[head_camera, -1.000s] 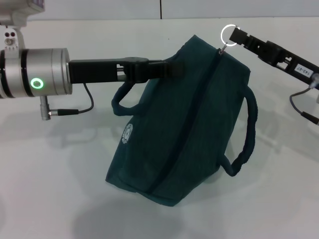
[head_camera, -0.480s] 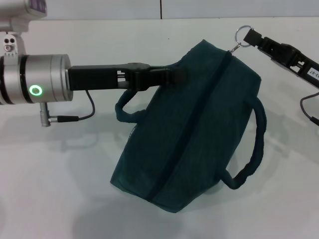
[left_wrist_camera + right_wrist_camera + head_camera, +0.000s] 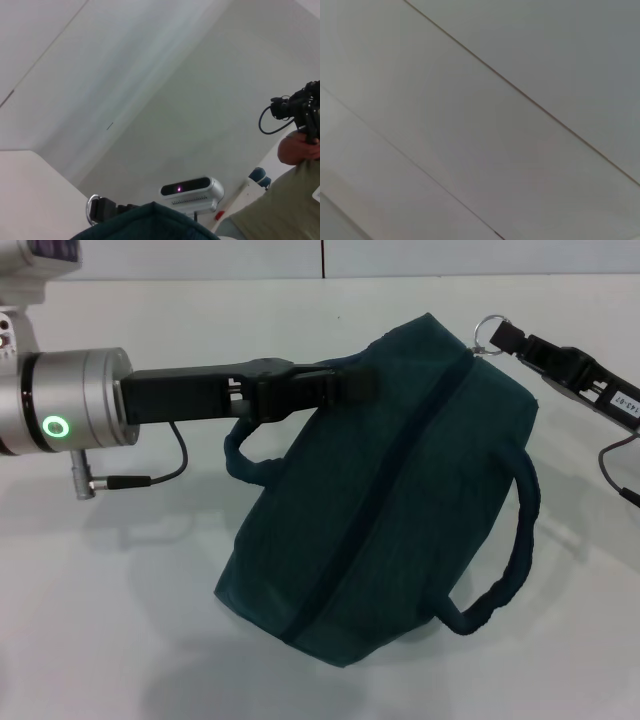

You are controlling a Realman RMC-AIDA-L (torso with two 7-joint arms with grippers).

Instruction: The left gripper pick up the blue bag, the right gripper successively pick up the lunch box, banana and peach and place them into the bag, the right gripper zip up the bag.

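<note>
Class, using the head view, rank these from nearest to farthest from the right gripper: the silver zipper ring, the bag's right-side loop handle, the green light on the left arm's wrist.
1. Silver zipper ring: at the right gripper fingertips, on the dark teal fabric bag top corner.
2. Right-side loop handle: below the gripper, along the bag's right side.
3. Green light: far left, on the silver wrist.

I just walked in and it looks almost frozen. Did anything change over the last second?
The right gripper, pinching the ring pull, slid right and slightly down, and the blue bag swung right with it. The left gripper kept its hold on the bag's upper edge; the zipper stayed closed.
</note>
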